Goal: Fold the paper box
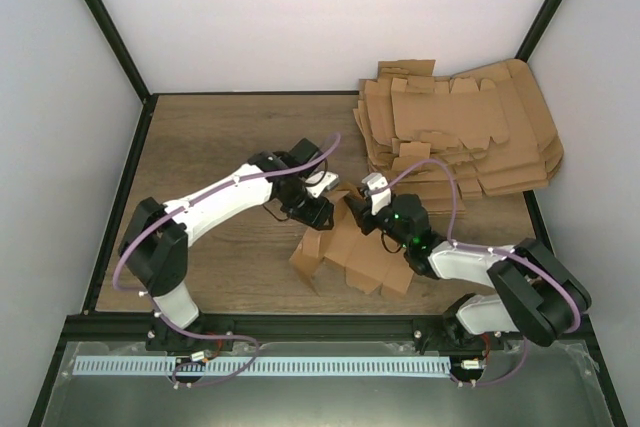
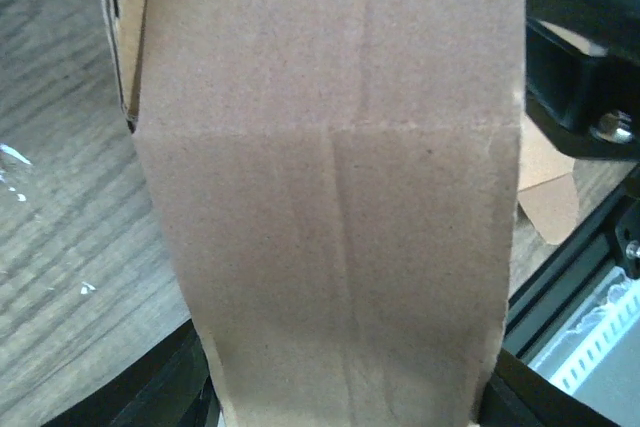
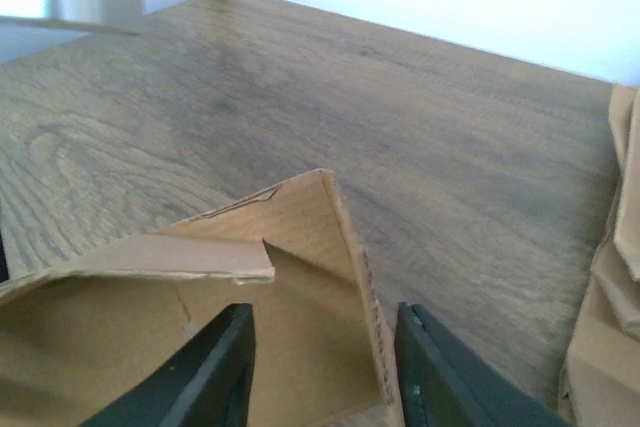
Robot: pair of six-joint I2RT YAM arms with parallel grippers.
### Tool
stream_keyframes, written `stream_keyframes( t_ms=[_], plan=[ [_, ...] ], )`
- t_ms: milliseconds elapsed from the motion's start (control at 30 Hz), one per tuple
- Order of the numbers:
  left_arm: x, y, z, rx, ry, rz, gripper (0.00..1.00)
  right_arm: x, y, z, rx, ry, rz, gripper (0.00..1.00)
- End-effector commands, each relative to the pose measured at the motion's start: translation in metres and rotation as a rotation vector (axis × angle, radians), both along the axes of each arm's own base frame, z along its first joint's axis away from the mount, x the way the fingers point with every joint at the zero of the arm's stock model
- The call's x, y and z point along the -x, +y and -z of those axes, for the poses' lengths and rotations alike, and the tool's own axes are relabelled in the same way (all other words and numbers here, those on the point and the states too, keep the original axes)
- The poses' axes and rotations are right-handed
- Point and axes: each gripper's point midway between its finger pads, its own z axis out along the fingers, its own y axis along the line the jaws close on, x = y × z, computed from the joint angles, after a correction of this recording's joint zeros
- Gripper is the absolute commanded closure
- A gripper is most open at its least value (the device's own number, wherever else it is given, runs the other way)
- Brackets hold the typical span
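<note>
Cardboard right up against the left wrist lens: a panel of the paper box point(image 2: 330, 197) fills that view, one crease running straight across it. Wide shot now. The wooden bench point(image 1: 220, 137) carries a loose pile of flat sheets point(image 1: 460, 132) in the far right corner, overhanging the bench's far edge. The paper box itself sits towards the near edge, roughly midway between the two arms. It is half-formed, with some walls raised and several flaps splayed flat on the wood.

Both arms reach in to meet over it. The left gripper point(image 1: 308, 215) is at the box's far side. Dark finger bodies peek out at either bottom corner of its own view, but the panel hides the tips, so I cannot tell whether it grips anything. The right gripper point(image 3: 322, 315) is spread. Its fingers point(image 3: 225, 367) straddle a raised corner wall without pinching it, the cardboard edge lying close to one of them.

As for the danger, I'd say that wall is thin and springy. If the right fingers close off-line, it could buckle or pop out sideways. With one arm pushing and nothing pinning the sheet, the whole box could skid towards the near edge, or the raised panels could flop open again.
</note>
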Motion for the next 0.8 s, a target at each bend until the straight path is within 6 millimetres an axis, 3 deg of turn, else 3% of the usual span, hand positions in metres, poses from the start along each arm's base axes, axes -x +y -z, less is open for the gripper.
stream_keyframes(
  t_ms=[0, 133, 433, 567, 767],
  plan=[
    [-0.009, 0.005, 0.005, -0.071, -0.027, -0.005, 0.45, -0.003, -0.005, -0.029, -0.068, -0.010, 0.061, 0.53],
    [-0.012, 0.003, 0.006, -0.076, -0.032, 0.006, 0.45, 0.011, -0.019, -0.022, -0.099, 0.124, 0.110, 0.34],
    [-0.029, 0.021, 0.006, -0.210, -0.095, 0.028, 0.45, 0.058, -0.037, 0.018, -0.106, 0.651, 0.229, 0.28],
    [-0.033, 0.023, 0.002, -0.227, -0.105, 0.051, 0.45, 0.079, -0.033, 0.019, -0.150, 0.774, 0.191, 0.36],
    [-0.038, 0.035, -0.001, -0.314, -0.127, 0.084, 0.44, 0.104, -0.026, 0.041, -0.286, 0.894, 0.147, 0.64]
  ],
)
